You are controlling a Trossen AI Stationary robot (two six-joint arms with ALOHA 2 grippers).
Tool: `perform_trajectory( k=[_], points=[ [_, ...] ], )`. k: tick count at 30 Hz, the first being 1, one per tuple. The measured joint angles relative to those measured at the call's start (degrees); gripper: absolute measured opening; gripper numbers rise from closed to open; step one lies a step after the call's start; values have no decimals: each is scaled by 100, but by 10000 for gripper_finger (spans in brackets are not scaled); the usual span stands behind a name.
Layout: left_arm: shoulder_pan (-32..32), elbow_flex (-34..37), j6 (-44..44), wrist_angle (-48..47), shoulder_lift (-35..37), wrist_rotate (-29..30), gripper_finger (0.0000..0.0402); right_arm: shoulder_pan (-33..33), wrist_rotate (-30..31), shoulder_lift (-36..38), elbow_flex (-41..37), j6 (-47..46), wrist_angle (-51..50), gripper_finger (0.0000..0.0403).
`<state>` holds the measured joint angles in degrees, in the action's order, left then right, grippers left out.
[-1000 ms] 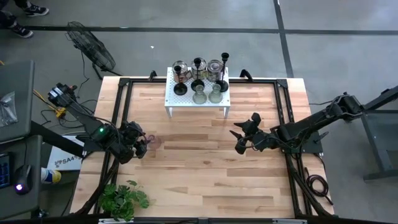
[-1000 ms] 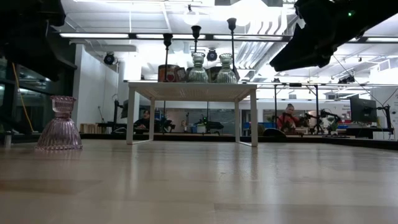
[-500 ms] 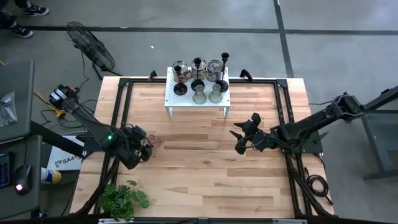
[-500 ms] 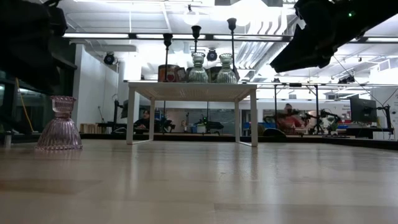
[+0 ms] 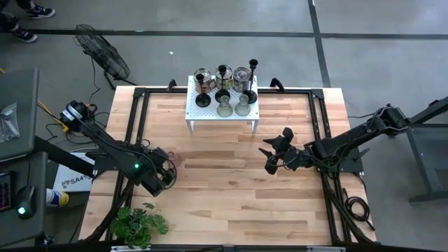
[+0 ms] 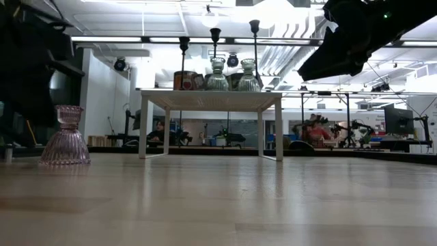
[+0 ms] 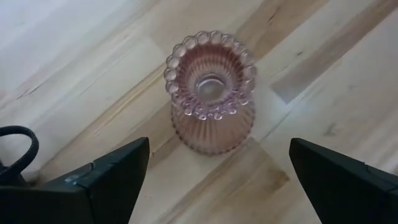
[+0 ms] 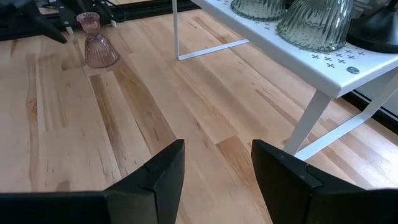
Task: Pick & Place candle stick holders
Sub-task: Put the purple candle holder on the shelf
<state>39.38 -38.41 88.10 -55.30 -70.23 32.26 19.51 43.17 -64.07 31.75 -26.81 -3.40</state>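
Observation:
A pink ribbed glass candle stick holder (image 7: 210, 93) stands upright on its wide base on the table's left part (image 5: 173, 159), (image 6: 64, 137). My left gripper (image 7: 214, 180) hovers just on its near side, slanting down, fingers open wide and clear of it (image 5: 166, 171). My right gripper (image 5: 269, 155) waits open over the table's right half, nothing between its fingers (image 8: 217, 168). Several other holders, slim black sticks (image 5: 253, 73) and greenish glass ones (image 5: 224, 106), stand on a white stand (image 5: 222, 115) at the far edge.
The white perforated stand (image 6: 212, 96) stands on thin legs at the far middle of the table. A leafy plant (image 5: 140, 224) sits at the near left corner. Black frame rails (image 5: 136, 119) run along the table's sides. Bare wood lies between the two grippers.
My left gripper has sunk and drawn a little toward the table's near edge, tipping further down beside the pink holder. The holder has stayed in place.

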Motion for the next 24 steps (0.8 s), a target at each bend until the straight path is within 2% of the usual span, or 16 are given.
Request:
perform_trajectory(
  k=[3, 7, 12, 24],
  points=[
    [0, 0, 169, 11, -300, 63, 379, 0, -4, 0, 0, 0, 0, 178],
    [2, 0, 626, 59, -625, 595, 378, 0, -2, 0, 0, 0, 0, 178],
    [0, -2, 693, 425, -872, 1083, 378, -1, -130, 0, 0, 2, 0, 178],
    [0, -4, 1870, 438, -1459, 1465, 378, 0, -178, 0, 2, 2, -13, 178]
  ],
)
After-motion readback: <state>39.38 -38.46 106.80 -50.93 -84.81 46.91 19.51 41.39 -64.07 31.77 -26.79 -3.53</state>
